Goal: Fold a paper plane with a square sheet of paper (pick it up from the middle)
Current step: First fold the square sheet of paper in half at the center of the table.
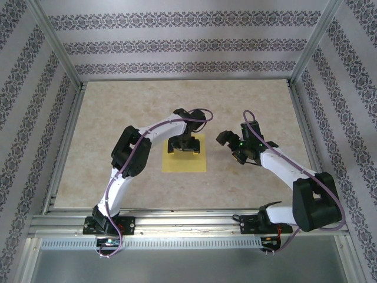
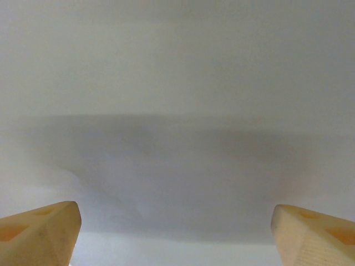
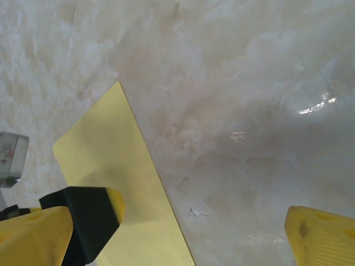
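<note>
Bearing print too blurred to be read, a small label (image 3: 10,156) is seen near the square sheet of paper (image 1: 186,161), laid flat on the table (image 1: 253,106) and overhung at its far edge by the downward-bent left gripper (image 1: 184,148), jaws spread, with the right gripper (image 1: 228,147) held spread just beside it.

We count one square sheet of paper (image 1: 188,164), one marbled table (image 1: 247,106) and one white speck (image 3: 197,211) on it. Arms, we count two: the left arm (image 1: 126,171) and the right arm (image 1: 283,168). Grippers, two: the left gripper (image 1: 182,147) over the sheet's twelve o'clock half, the right gripper (image 1: 230,147) at its three o'clock.
</note>
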`<state>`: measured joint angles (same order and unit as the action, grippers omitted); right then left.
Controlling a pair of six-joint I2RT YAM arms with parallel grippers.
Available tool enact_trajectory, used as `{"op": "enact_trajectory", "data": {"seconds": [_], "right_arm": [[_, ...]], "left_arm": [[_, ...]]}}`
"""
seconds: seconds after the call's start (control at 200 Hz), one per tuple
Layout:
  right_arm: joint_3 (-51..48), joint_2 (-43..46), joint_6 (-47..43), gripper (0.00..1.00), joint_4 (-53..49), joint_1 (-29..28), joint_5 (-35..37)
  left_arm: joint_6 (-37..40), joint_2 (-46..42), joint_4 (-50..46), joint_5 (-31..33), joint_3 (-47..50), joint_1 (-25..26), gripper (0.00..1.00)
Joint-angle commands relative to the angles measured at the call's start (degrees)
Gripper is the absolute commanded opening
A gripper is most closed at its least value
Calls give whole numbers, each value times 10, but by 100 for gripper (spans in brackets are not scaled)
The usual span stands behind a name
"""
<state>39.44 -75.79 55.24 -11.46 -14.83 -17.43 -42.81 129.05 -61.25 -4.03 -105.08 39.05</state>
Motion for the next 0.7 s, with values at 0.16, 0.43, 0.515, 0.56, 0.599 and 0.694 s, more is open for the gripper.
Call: {"op": "enact_trajectory", "data": {"seconds": [0.16, 0.43, 0.515, 0.56, 0.599, 0.694], "right_arm": [[-2, -13, -1, 98, 5, -1, -16], [16, -19, -28, 98, 17, -10, -56], [20, -23, -32, 98, 19, -15, -60], [21, -26, -32, 98, 20, -17, -60], [22, -29, -31, 98, 20, -19, -62], [22, -33, -29, 98, 21, -22, -60]], "left_arm": [[-23, 20, -6, 18, 11, 10, 90], [-27, 32, 31, 28, 66, 24, 88], [-28, 32, 50, 15, 85, 23, 87], [-30, 33, 58, 12, 93, 23, 87], [-31, 31, 65, 8, 100, 23, 85], [-30, 30, 79, 2, 113, 22, 83]]}}
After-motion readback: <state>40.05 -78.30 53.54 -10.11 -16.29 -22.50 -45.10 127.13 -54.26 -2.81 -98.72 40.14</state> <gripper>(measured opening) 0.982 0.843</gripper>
